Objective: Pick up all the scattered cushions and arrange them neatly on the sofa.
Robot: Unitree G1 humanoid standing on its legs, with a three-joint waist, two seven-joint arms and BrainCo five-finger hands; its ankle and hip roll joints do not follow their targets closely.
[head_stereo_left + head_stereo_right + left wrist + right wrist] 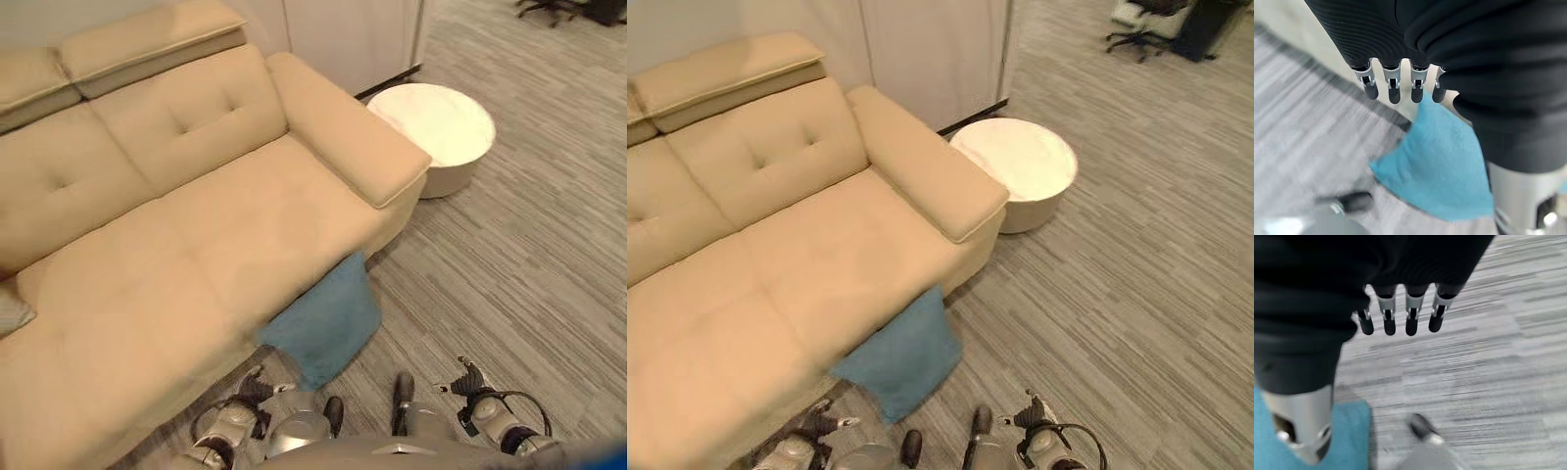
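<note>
The left hand [227, 423] sits at the lower left of the left eye view, released, with its fingers [1394, 88] straight and holding nothing. The right hand [485, 406] sits at the lower right, likewise released and empty, over bare floor [529, 255].

A blue cushion [325, 321] lies on the floor in the lower centre of the frame, leaning against the front edge of the sofa [196, 235] (its upper corner touches the seat front). A second, pale cushion edge [12, 311] appears at the far left of the seat; its identity is uncertain.

Step in hand, by judgement: approach to the blue cushion; no grasp is made. The next move calls for turning left to face the sofa and cushion, hands still raised, then closing on its near edge, then lifting it onto the seat.

A round white stool [436, 125] stands at the upper right, beside the armrest.
</note>
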